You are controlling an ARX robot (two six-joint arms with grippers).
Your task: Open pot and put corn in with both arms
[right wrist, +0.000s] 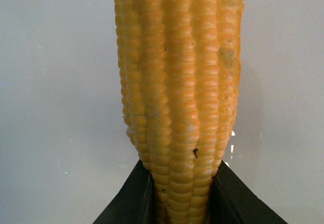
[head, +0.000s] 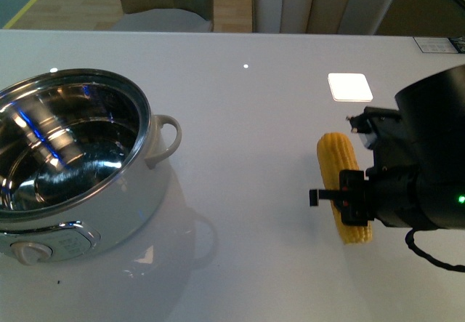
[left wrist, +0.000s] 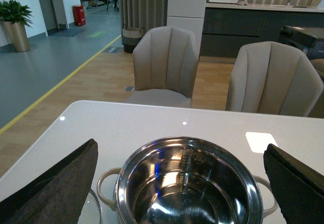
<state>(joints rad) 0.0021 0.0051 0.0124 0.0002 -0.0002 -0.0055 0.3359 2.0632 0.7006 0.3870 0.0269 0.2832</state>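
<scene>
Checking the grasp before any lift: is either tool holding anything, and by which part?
The right tool clamps the corn on its half nearer the robot. The left tool is open and holds nothing.

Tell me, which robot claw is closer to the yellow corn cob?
Right. The right gripper clasps the yellow corn cob on the table; the left gripper is open over by the round white steel-lined pot.

Beyond the left gripper (left wrist: 177, 188), two beige chairs (left wrist: 164, 62) stand at the white table (left wrist: 126, 118); farther off, wooden floor (left wrist: 96, 90), a yellow line (left wrist: 61, 82), a potted plant (left wrist: 15, 21).
</scene>
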